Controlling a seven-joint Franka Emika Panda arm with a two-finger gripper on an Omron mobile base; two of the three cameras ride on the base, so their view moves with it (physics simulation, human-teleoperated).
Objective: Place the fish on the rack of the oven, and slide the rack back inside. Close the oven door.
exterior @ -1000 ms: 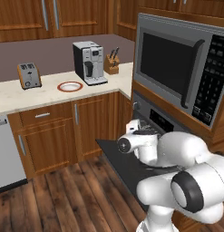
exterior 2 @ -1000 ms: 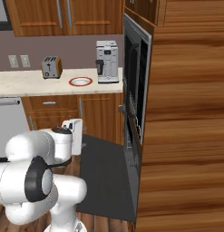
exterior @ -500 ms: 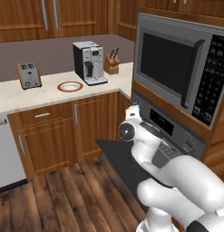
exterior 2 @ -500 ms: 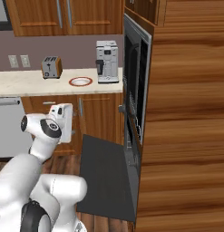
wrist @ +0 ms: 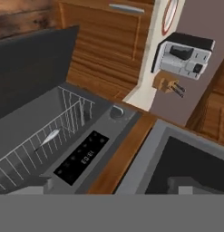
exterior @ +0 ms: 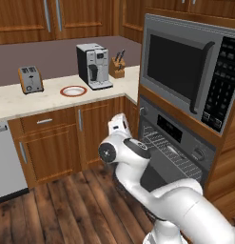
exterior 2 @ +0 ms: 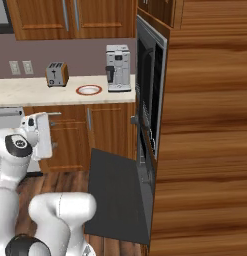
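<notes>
Silver-grey, the fish (wrist: 49, 136) lies on the rack (wrist: 38, 144), which is inside the oven (exterior: 178, 143) behind the oven door (exterior 2: 117, 195) that hangs open and flat. The tool (exterior: 120, 125), raised left of the oven near the cabinet fronts, stands wide and holds nothing. Farther left, on the surface (exterior: 24, 101), sit a plate (exterior: 73, 91), coffee machine (exterior: 94, 66) and toaster (exterior: 30, 79).

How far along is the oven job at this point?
Done: the fish lies on the rack. In hand: nothing; the gripper is open and empty, raised beside the oven. Left: shut the oven door, now hanging open.
</notes>
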